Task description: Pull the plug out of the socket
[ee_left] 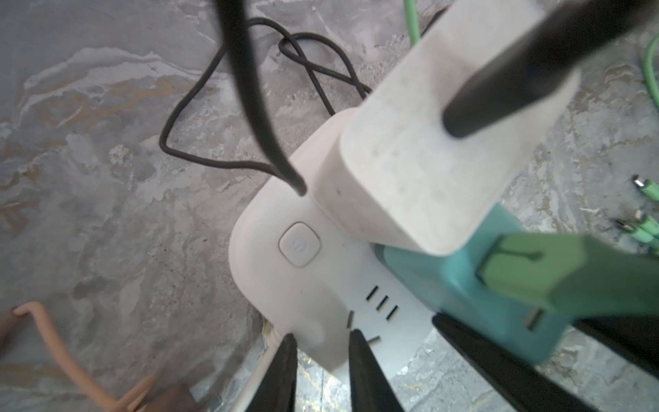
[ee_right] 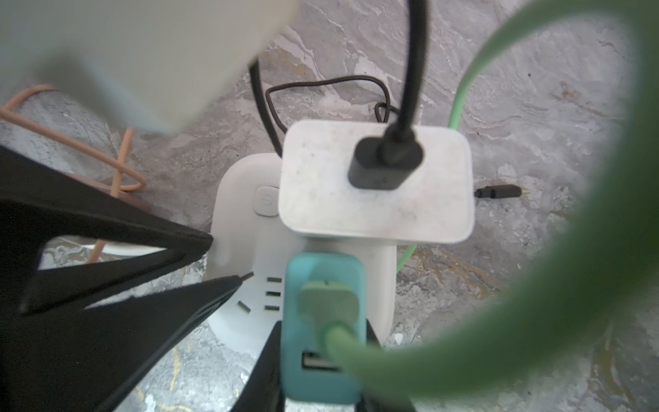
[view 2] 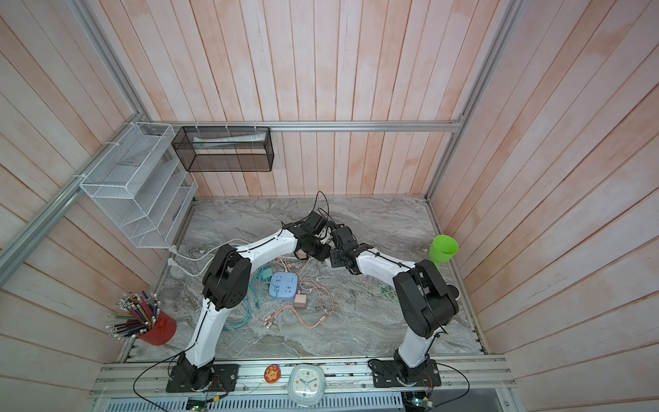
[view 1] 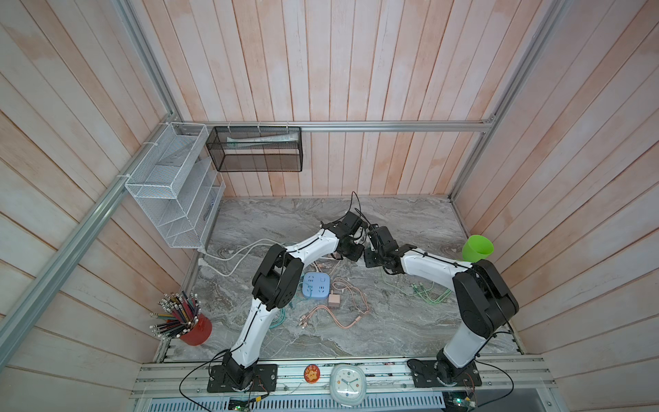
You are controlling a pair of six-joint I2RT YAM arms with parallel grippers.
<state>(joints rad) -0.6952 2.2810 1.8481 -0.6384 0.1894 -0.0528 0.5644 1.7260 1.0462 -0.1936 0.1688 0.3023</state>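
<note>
The white socket is a rounded power strip with a square button. My left gripper is shut on its corner, one dark finger on each side. A teal plug with a green cable sits against the socket's face. My right gripper is shut on this plug, its fingers flanking the teal body. A white adapter with a black cable is plugged in beside it. In both top views the two grippers meet at mid-table, and the socket is mostly hidden between them.
A blue power strip, a pink adapter and pink cables lie near the front. Green cables spread to the right. A green cup stands by the right wall and a red pencil cup at the left.
</note>
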